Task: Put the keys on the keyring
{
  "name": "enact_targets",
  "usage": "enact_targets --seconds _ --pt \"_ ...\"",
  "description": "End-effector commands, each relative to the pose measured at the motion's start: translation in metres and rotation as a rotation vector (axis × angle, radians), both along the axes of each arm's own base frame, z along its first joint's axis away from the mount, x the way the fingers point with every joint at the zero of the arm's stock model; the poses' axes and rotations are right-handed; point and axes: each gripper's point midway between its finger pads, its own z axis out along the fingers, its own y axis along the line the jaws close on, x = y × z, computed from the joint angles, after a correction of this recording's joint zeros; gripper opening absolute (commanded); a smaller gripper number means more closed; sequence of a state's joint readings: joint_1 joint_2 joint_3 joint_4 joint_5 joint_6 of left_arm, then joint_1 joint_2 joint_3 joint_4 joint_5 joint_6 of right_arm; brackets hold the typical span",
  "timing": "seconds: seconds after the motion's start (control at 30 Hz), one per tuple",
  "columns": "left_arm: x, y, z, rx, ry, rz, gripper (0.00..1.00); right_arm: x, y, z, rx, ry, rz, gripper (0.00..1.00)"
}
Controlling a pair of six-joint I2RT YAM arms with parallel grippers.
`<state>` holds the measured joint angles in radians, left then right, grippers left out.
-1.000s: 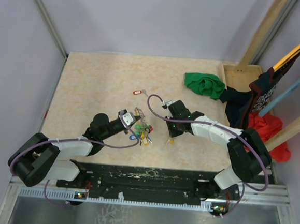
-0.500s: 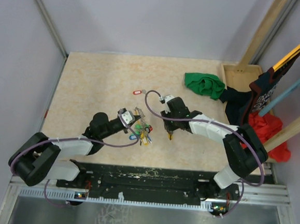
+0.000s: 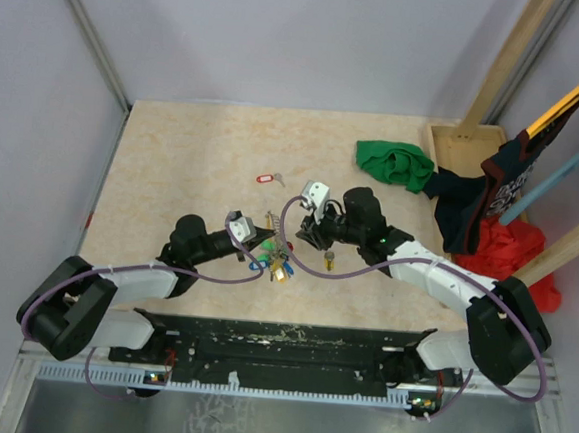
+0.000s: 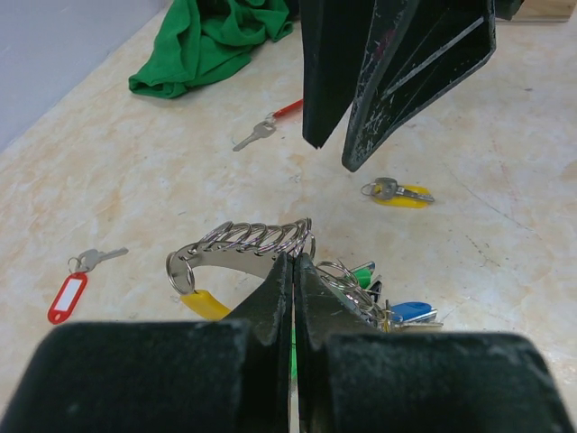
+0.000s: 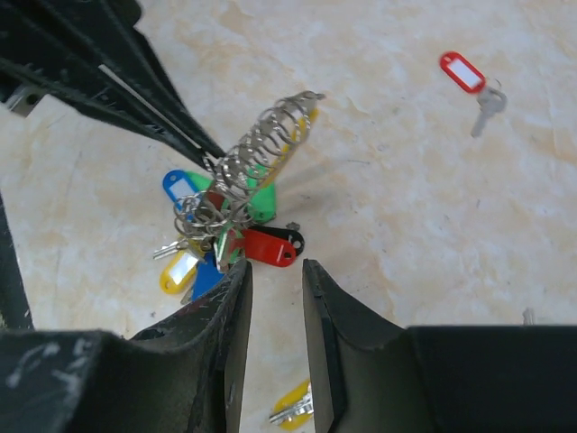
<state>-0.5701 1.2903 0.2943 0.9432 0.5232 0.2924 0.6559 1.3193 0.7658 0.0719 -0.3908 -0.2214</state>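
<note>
My left gripper is shut on the keyring, a grey metal ring threaded with several small rings, keys and coloured tags. It holds the ring on edge above the table. My right gripper is open with nothing between its fingers, just right of the bunch and above its red tag. A loose key with a yellow head lies flat on the table below the right fingers.
A key with a red oblong tag lies farther back, and a slim red-headed key beyond it. A green cloth and a wooden box corner with dark clothes sit at the back right.
My right gripper has opened and let go of the yellow-headed key, which now lies on the table. It has lifted and swung left towards the keyring. The left gripper keeps its hold.
</note>
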Motion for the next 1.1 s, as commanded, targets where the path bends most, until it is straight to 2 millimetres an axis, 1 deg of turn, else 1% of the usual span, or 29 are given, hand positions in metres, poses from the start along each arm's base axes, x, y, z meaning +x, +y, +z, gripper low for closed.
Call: enact_targets --seconds 0.0,0.27,0.4,0.53,0.77,1.0,1.07 --pt "-0.01 -0.01 0.026 -0.053 -0.071 -0.093 0.0 -0.012 0.024 0.028 0.089 -0.198 0.254 0.29" --pt "-0.016 -0.013 0.027 -0.055 -0.076 -0.139 0.0 -0.017 0.036 0.015 0.059 -0.198 0.35 0.29" --pt "-0.018 -0.014 0.027 -0.054 -0.077 -0.151 0.0 -0.014 0.039 0.01 0.053 -0.195 0.356 0.28" --pt "-0.02 -0.015 0.027 -0.055 -0.076 -0.164 0.0 -0.014 0.043 0.013 0.061 -0.201 0.366 0.27" --pt "-0.022 -0.016 0.026 -0.053 -0.074 -0.18 0.0 -0.018 0.049 0.017 0.081 -0.201 0.396 0.25" --pt "-0.023 -0.018 0.024 -0.052 -0.066 -0.194 0.0 -0.022 0.054 0.018 0.099 -0.179 0.419 0.19" --pt "-0.023 -0.018 0.024 -0.051 -0.065 -0.193 0.0 -0.024 0.054 0.02 0.109 -0.17 0.424 0.15"
